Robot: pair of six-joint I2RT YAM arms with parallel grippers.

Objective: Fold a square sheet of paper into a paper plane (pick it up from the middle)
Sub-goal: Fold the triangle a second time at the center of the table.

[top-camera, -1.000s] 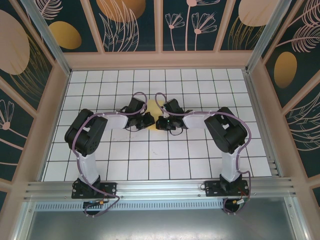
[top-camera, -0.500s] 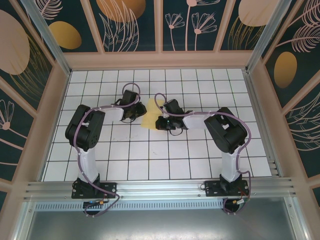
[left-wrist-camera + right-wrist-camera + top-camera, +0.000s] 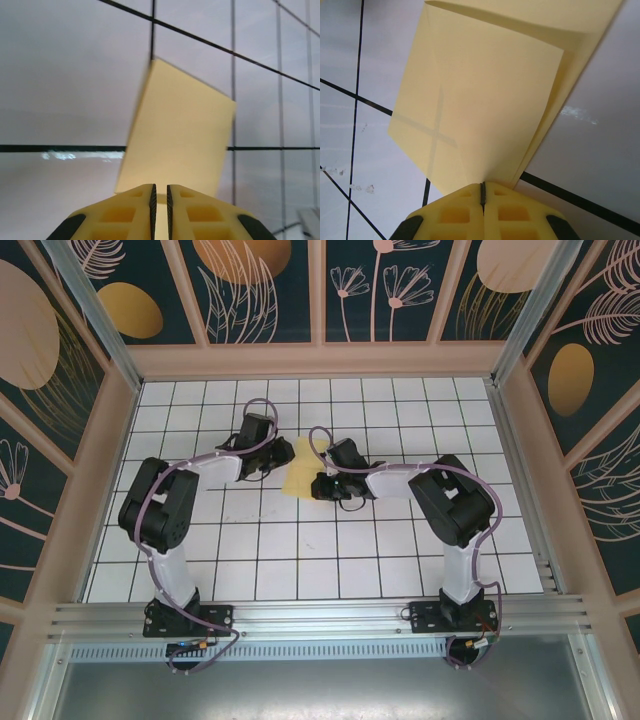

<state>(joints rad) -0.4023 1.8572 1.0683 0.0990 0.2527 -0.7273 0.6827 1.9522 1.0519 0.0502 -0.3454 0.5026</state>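
- the square sheet of paper (image 3: pixel 299 476) sits a little above the centre of the top view, between the two wrists. it is already folded over on itself into a narrower, layered shape.
- the right gripper (image 3: pixel 323 486) has its jaws pressed together on the paper's near end. in the right wrist view the layers (image 3: pixel 480 100) run down into the bottom centre of the frame and vanish between the yellow jaws (image 3: pixel 482 192).
- this pinch most likely serves as an anchor, keeping the folded layers stacked so they cannot spring apart or slide on the smooth surface (image 3: pixel 400 560).
- along the right side of that view the layers gape slightly, so the fold looks loose rather than sharply creased.
- a faint cross of grid lines shows through the paper at the left of the right wrist view, which suggests the sheet is thin and lies low over the tiles.
- the left gripper (image 3: pixel 268 464) sits at the paper's left edge in the top view. its jaws (image 3: pixel 160 197), at the bottom centre of the left wrist view, are nearly together, with a thin slit between them.
- the paper (image 3: pixel 180 135) fills the middle of that view just past the tips. its near edge is hidden behind them, so i cannot tell whether the left jaws touch it.
- with narrowed jaws at the free edge, the left arm seems placed to press or run a crease while the right holds.
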